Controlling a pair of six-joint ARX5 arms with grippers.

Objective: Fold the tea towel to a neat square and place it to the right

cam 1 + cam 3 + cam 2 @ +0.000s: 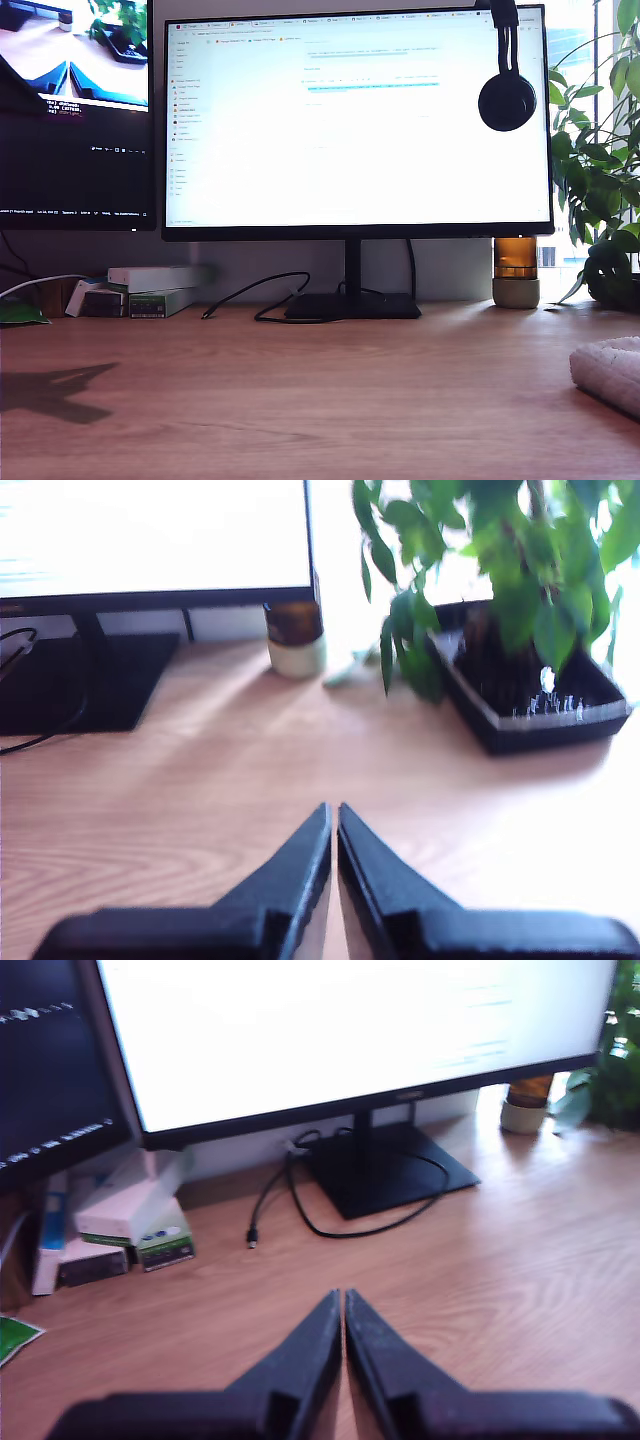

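A warm brown wooden desk (330,400) with visible grain carries everything. Nearest, my first gripper (343,1300) hangs over bare wood with its black jaws pressed together, holding nothing; my second gripper (333,812) does likewise, tips together above the boards. At the desk's edge on the exterior view's right lies the off-white, fluffy tea towel (610,372), folded into a thick pad, partly cut off by the frame. Farther back stand a wide black-framed monitor (358,120), an amber jar (516,271), a leafy green plant (598,170) and stacked white boxes (155,288).
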